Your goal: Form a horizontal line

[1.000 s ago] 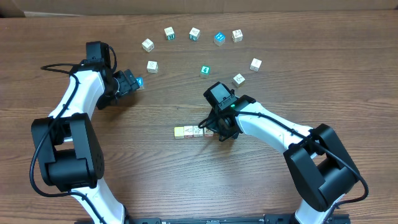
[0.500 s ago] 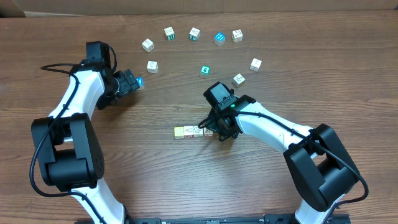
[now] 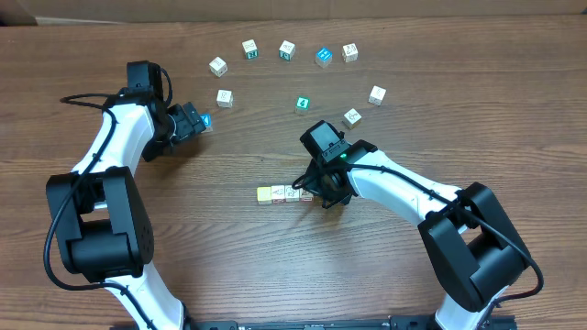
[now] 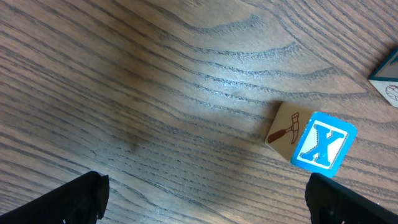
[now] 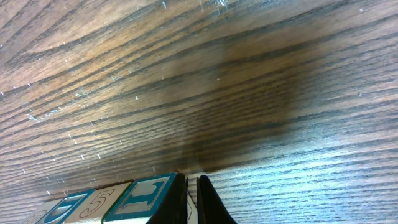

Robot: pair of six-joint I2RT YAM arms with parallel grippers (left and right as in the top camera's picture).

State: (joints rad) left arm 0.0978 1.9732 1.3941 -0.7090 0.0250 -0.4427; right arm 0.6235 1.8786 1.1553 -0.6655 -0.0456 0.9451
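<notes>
The horizontal line [image 3: 284, 193] is a short row of small cubes at the table's middle, with a pale yellow cube [image 3: 264, 194] at its left end. My right gripper [image 3: 319, 194] is shut and stands against the row's right end. In the right wrist view the shut right gripper [image 5: 191, 186] has its left finger touching a teal-lettered cube [image 5: 144, 196], the end of the row. My left gripper [image 3: 200, 122] is far from the row at the upper left. It stands wide open [image 4: 204, 190] over bare wood, and a blue X cube [image 4: 323, 142] lies just beyond its right finger.
Several loose cubes form an arc at the back, among them a white one [image 3: 217, 65], a bright blue one [image 3: 323, 57] and a teal one [image 3: 302, 104]. Another cube [image 3: 352, 116] lies close behind my right arm. A further cube's corner [image 4: 388, 68] shows at the left wrist view's right edge.
</notes>
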